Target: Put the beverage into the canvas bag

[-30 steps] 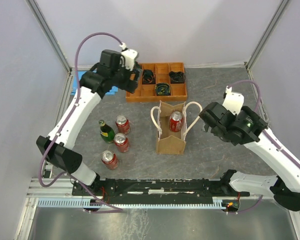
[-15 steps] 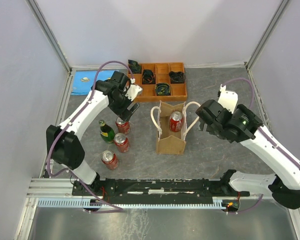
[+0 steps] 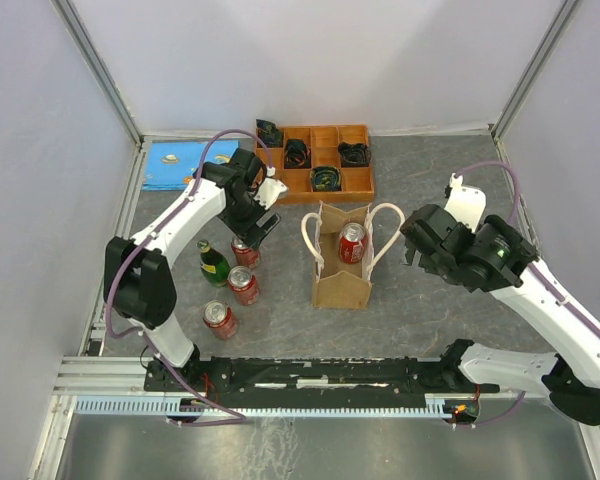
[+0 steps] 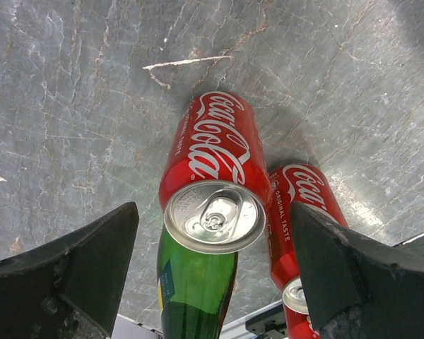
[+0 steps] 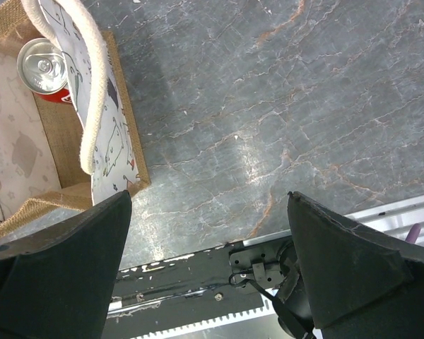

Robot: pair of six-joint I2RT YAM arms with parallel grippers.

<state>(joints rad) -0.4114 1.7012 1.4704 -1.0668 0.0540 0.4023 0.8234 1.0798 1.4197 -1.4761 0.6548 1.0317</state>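
Three red Coca-Cola cans and a green bottle (image 3: 213, 263) stand at the left of the table. My left gripper (image 3: 250, 228) hangs open over the farthest can (image 3: 245, 252). In the left wrist view that can (image 4: 215, 152) stands upright between my two wide-apart fingers, its silver top level with the left gripper's (image 4: 213, 215) tips, and neither finger touches it. The tan canvas bag (image 3: 341, 285) stands at the middle with one red can (image 3: 352, 242) inside. To the right of the bag my right gripper (image 3: 416, 246) is open and holds nothing.
An orange compartmented tray (image 3: 361, 184) with dark items sits behind the bag, and a blue flat object (image 3: 170, 165) lies at the back left. The two nearer cans (image 3: 243, 285) (image 3: 219, 319) and the bottle crowd close to the far can. The bag's cream handle (image 5: 92, 106) loops outward.
My left arm has swung from the back, near the orange tray, forward and down over the far can, and its jaws have widened a little. The right arm has barely shifted.
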